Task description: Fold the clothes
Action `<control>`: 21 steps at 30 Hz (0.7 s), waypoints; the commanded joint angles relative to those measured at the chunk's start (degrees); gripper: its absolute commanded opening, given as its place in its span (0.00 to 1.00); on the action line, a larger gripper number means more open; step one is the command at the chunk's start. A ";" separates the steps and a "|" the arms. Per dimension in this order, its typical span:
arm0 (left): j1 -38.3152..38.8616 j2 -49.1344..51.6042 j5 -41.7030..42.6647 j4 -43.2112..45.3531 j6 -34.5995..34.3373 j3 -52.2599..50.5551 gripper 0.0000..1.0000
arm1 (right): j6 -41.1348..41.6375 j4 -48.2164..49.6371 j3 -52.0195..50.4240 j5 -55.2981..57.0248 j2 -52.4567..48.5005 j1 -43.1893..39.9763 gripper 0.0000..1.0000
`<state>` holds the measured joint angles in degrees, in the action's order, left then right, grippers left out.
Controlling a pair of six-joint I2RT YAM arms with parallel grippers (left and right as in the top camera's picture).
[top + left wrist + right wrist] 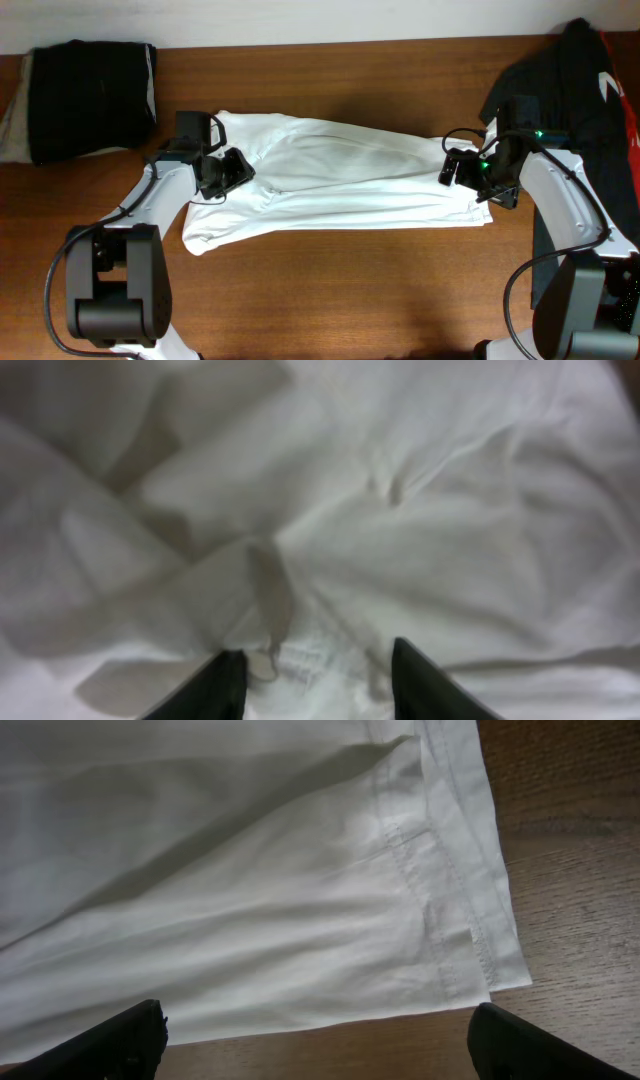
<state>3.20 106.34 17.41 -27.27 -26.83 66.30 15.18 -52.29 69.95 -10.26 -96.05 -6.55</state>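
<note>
The white T-shirt [340, 175] lies mid-table on the wooden table [340, 290], a long band running left to right. The left gripper [315, 675] is closing over its left end, and the right gripper [318, 1028] is spread wide over its right hem. Beyond, a black-and-beige bundle [90, 95] sits far left and a black garment [585, 80] far right.

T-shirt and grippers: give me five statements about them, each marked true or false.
1. The white T-shirt lies stretched out between the two grippers. True.
2. The right gripper is shut on the hem. False: its fingers stand wide apart over the hem.
3. The left gripper is over bare wood. False: white cloth fills its view.
4. A folded black and beige bundle lies at the far left of the table. True.
5. The T-shirt hangs in the air. False: it lies on the table.
</note>
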 commanded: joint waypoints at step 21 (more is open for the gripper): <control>-0.26 2.08 2.21 19.02 1.27 0.24 0.99 | 0.11 0.07 0.98 -0.48 0.44 0.15 0.99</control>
<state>3.20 108.51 17.67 -7.35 -27.16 66.22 15.16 -52.47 69.95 -10.26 -96.05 -6.55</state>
